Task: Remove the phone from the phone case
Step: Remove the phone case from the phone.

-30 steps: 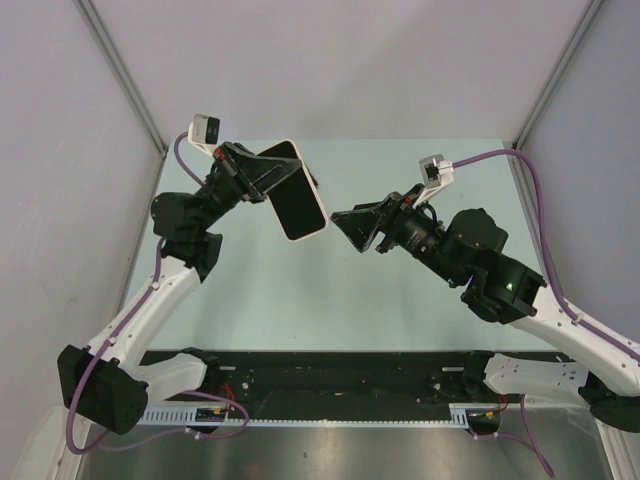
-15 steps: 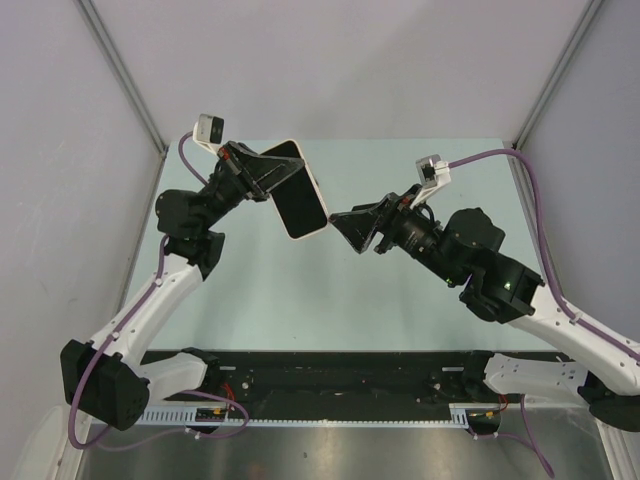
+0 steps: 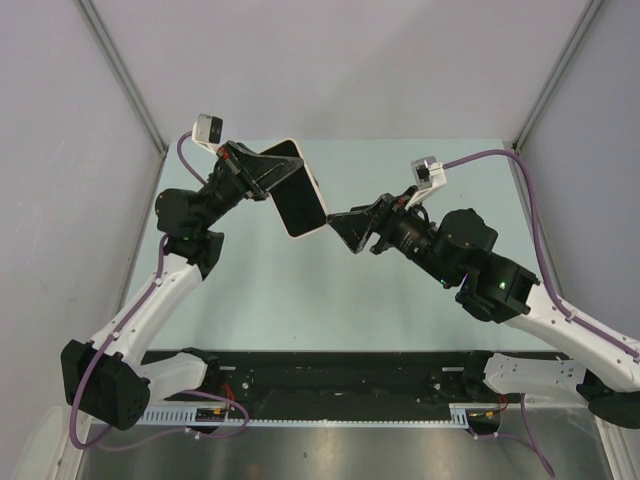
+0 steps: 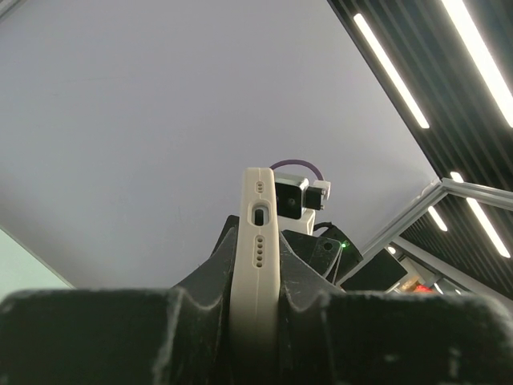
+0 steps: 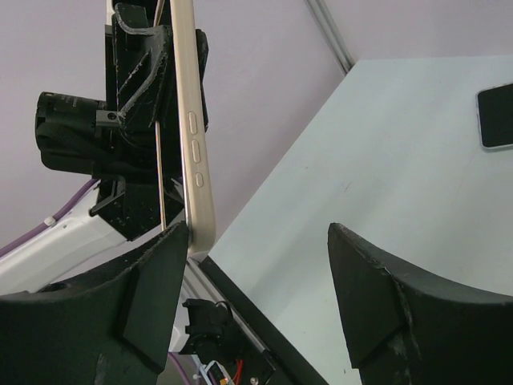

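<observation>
Pale green desk (image 3: 260, 300) below: left end effector (image 3: 265, 175) pinches the phone case (image 4: 255, 265), phone (image 3: 300, 205) inside, aloft; the spread right end effector (image 3: 342, 228) has edged nearer its lower corner, poised to grasp.

Cream phone case (image 4: 258, 265), dark phone (image 3: 298, 203) inside, up in the air, tilted

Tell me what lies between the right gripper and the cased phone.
Nothing lies there: the top view shows the open right gripper right beside the cased phone, contact unclear.
</observation>
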Action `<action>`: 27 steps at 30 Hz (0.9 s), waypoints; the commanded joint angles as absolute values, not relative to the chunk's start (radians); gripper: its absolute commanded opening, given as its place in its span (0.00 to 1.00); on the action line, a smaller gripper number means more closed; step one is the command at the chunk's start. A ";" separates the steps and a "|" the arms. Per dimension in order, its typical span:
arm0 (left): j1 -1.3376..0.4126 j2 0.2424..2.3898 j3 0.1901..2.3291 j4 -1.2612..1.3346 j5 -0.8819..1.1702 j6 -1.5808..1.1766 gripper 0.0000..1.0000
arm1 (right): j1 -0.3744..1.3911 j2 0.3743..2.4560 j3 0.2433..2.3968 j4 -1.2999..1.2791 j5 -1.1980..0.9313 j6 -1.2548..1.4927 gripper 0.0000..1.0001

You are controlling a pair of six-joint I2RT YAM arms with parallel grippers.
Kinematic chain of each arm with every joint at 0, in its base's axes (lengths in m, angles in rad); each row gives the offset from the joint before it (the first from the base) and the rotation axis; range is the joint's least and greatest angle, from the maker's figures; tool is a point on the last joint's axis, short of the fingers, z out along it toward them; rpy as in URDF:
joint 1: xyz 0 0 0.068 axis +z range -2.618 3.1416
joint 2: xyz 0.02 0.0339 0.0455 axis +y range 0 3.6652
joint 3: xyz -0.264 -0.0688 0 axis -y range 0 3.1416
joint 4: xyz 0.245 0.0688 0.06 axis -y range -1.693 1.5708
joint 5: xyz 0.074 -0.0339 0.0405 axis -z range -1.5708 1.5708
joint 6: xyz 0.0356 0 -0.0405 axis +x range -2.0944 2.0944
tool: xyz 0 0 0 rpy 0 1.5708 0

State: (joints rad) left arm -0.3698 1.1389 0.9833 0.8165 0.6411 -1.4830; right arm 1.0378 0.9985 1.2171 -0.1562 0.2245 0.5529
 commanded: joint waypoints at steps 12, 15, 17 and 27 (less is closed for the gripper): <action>-0.360 1.117 0.999 0.904 0.635 -1.511 0.00 | 1.060 0.974 1.226 -0.161 0.288 0.525 0.74; -0.360 1.117 1.002 0.905 0.634 -1.511 0.00 | 1.058 0.979 1.226 -0.170 0.299 0.526 0.74; -0.362 1.118 1.002 0.905 0.635 -1.512 0.00 | 1.060 0.988 1.226 -0.176 0.299 0.526 0.74; -0.360 1.111 1.006 0.908 0.635 -1.516 0.00 | 1.061 1.032 1.226 -0.204 0.327 0.522 0.74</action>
State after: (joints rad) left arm -0.3592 1.1389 0.9813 0.8261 0.6415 -1.4837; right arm 1.0550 0.9997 1.2171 -0.1654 0.2794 0.5453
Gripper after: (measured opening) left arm 0.177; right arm 0.740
